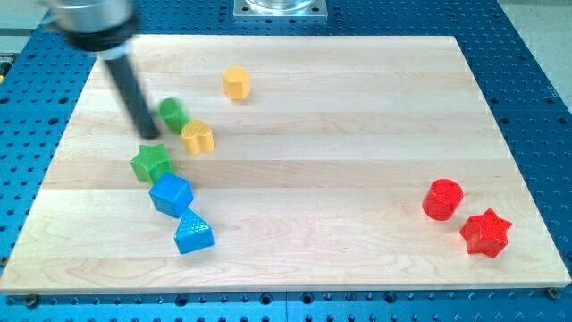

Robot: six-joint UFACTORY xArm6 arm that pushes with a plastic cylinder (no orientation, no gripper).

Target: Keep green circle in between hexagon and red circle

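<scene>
The green circle (172,114) sits at the view's upper left on the wooden board (357,107). My tip (152,134) is just left of and below it, touching or nearly touching it. The yellow hexagon (236,82) lies up and to the right of the green circle. The red circle (442,199) is far off at the view's lower right. The rod slants up to the view's top left.
A yellow heart-like block (197,137) lies right of my tip. A green star (151,164), a blue cube (171,194) and a blue triangle (193,233) run down below it. A red star (485,233) sits beside the red circle.
</scene>
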